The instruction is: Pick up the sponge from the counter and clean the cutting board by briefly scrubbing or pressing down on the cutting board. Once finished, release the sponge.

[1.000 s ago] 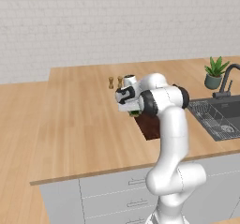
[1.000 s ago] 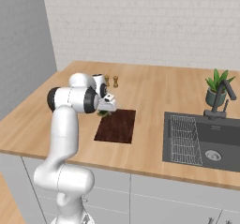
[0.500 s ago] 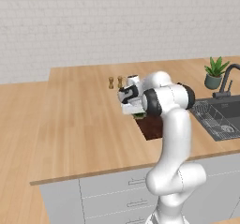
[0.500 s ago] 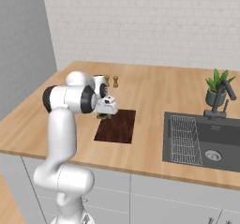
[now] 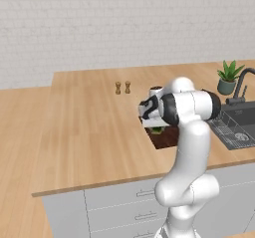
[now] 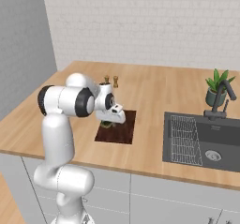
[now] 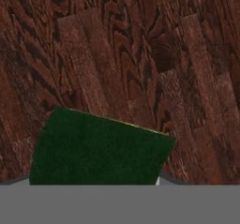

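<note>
1. Over the near edge of the counter (image 5: 84, 132), the white arm is reaching down onto the cutting board (image 6: 121, 130), which is lying flat between the shakers and the counter's front edge, with the sink (image 6: 206, 141) well apart to one side.
2. Between the arm's head and the board, the sponge (image 7: 98, 150) is sitting in the claw (image 6: 107, 123); the claw is closing narrowly on it, with the dark green face filling the lower part of the hand view and a thin yellow-green edge showing along its top.
3. From both base views, a scrap of green is peeking out (image 5: 157, 130) right at the board's surface, so the sponge is looking as if it is pressing on the wood or just above it; I cannot tell which for certain.
4. As I am judging it, the pickup is done and the arm is working through the scrubbing or pressing part now.
5. What is remaining, by my reckoning, is finishing the brief press and then opening the claw to let the sponge go.
6. Back by the wall side, the two small shakers (image 5: 122, 87) and the potted plant (image 6: 216, 88) are standing clear of the work.
</note>
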Robot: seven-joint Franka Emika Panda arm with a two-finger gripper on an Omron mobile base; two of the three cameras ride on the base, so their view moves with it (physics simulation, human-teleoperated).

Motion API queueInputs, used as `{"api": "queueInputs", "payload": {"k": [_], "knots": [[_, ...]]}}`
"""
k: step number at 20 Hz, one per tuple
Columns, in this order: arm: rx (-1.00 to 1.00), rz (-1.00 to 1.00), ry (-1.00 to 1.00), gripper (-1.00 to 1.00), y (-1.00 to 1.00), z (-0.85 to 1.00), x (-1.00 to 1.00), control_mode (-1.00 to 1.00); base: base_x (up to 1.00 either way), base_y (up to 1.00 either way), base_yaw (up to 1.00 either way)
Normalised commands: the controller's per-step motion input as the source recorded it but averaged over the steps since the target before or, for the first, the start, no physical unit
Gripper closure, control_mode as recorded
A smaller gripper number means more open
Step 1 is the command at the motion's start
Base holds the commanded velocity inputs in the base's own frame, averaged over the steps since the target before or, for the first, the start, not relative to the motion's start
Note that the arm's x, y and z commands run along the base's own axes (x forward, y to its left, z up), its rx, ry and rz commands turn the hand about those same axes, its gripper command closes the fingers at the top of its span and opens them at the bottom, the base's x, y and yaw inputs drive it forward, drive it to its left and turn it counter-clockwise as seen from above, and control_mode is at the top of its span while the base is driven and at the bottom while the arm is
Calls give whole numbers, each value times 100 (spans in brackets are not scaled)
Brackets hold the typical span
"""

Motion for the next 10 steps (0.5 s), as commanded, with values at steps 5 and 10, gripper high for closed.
{"api": "queueInputs", "payload": {"k": [5, 10], "knots": [[1, 0, -35, 100, -73, -40, -63, -100, 0, 0, 0], [7, 0, -28, 100, -98, 12, -51, -100, 0, 0, 0]]}}
